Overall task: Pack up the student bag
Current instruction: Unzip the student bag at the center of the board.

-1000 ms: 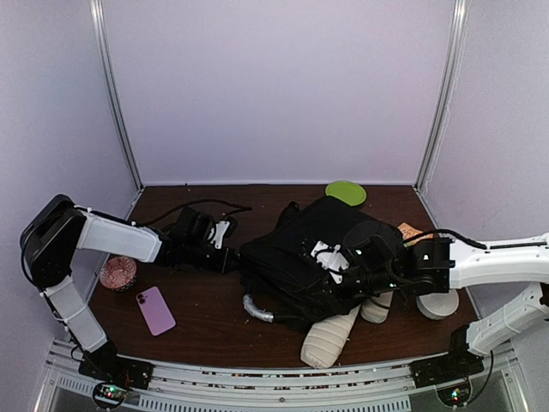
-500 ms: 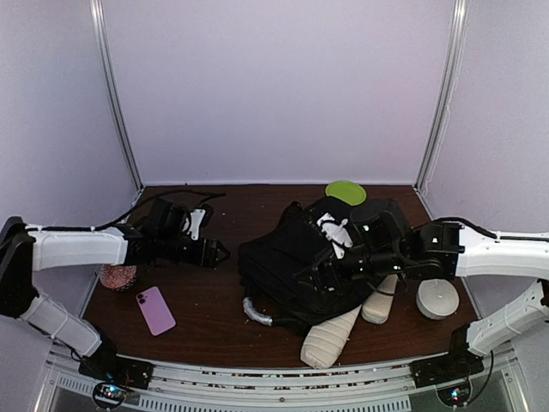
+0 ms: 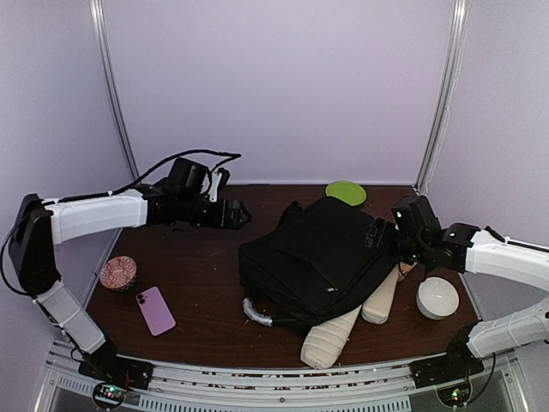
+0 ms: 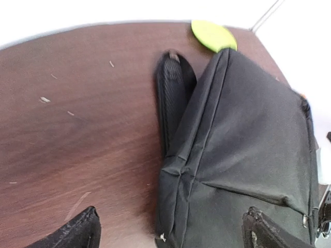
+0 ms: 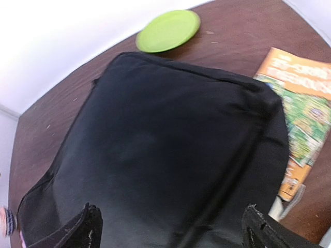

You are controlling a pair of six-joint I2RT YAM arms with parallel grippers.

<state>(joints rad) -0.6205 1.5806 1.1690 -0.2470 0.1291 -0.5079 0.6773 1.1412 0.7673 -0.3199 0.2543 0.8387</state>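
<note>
1. The bag point(image 3: 313, 257) is lying flat in the middle of the desk point(image 3: 206, 292). Its broad black face is turned up, and a strap point(image 4: 173, 98) is poking out at its far end.
2. A silvery rim point(image 3: 257, 311) is peeking out at the bag's near left corner. No open mouth is showing in either wrist view, so I cannot tell whether anything is sitting inside.
3. The left claw point(image 4: 173, 231) is hanging above the desk to the left of the bag. Its fingers are spread wide and gripping nothing.
4. The right claw point(image 5: 176, 230) is hovering at the bag's right side, likewise released, with only black fabric showing between its fingers.
5. Plenty is lying outside the bag:
   - a phone point(image 3: 155, 310) is resting near the front left, with a pink round thing point(image 3: 117, 273) near it;
   - two cream rolls point(image 3: 330, 337) are pressing against the bag's near edge;
   - a white bowl point(image 3: 437, 298) is sitting to the right;
   - a booklet point(image 5: 302, 98) is sticking out past the bag's right side;
   - a green disc point(image 3: 346, 191) is lying just beyond its far corner.
6. Judging from this, the packing is looking early rather than nearly done, since no loose item is being carried or fed in.
7. What is probably remaining is exposing the bag's mouth, loading the loose things one by one, and closing the bag.
</note>
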